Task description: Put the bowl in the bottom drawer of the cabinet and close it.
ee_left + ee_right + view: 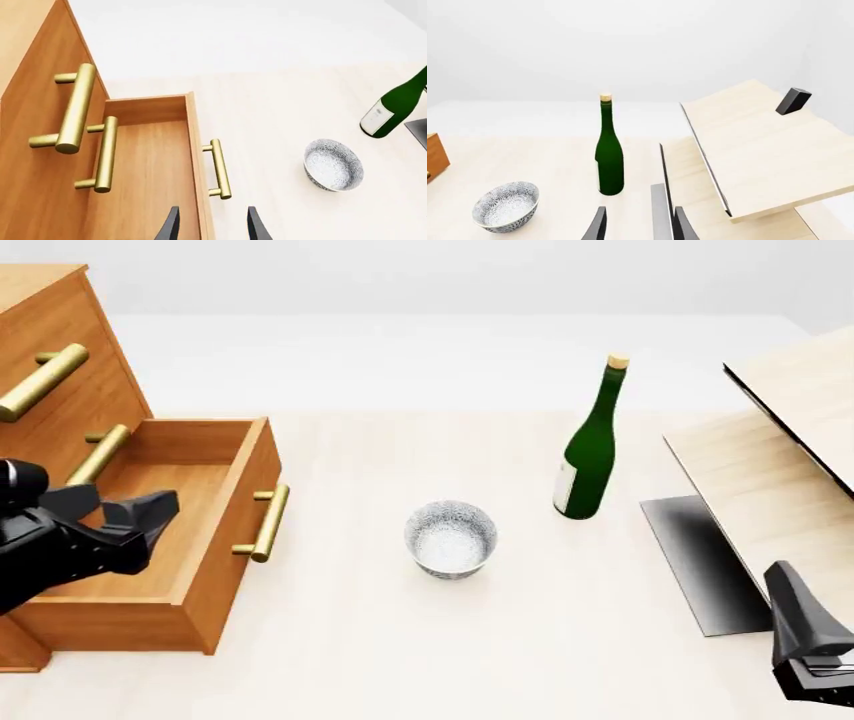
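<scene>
Sitting upright on the pale tabletop [400, 640]: small speckled white-grey bowl [451, 538], between pulled-out orange-brown wooden bottom drawer [200, 530] and green glass bottle [589, 452]. Hovering over drawer, empty, parted: left claw [120, 512]. Right claw [639, 222] gaping narrowly, empty.

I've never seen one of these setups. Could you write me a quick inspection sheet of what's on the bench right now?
Surface: pale wood table, bare around the items.
Job's things: bowl upright on the table, apart from the cabinet; bottom drawer pulled open, nothing seen inside.
Clutter: green bottle standing upright beyond the bowl; pale slanted wooden structure on the right.
Grippers: left gripper open above the open drawer, holding nothing; right gripper open, empty, near the slanted structure.
Cables: nothing seen.
Surroundings: plain white backdrop.
</scene>
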Available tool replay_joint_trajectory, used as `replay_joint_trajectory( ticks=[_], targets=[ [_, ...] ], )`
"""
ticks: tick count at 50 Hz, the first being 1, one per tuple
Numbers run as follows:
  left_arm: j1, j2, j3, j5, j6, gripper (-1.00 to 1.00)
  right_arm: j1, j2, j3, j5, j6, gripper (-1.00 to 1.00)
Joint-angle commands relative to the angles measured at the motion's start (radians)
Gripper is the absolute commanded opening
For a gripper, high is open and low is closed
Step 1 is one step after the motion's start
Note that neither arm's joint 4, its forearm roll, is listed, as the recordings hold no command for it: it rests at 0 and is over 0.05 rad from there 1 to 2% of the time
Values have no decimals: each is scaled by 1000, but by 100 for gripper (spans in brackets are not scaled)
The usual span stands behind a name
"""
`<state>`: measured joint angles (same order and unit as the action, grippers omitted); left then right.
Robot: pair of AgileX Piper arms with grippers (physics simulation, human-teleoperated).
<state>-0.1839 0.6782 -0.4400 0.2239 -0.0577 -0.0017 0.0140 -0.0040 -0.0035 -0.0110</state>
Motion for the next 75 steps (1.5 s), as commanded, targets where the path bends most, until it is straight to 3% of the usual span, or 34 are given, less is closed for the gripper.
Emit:
replay_joint_trajectory(
  ticks=[1,23,51,75],
  targets=[
    [-10,58,3,-35,-6,100,0,0,0,0,0,100],
    [-24,200,24,-128,2,100,0,0,0,0,0,100],
    [-8,282,59,-191,28,100,0,0,0,0,0,100],
    [-34,337,87,-224,-5,100,0,0,0,0,0,100]
  ],
)
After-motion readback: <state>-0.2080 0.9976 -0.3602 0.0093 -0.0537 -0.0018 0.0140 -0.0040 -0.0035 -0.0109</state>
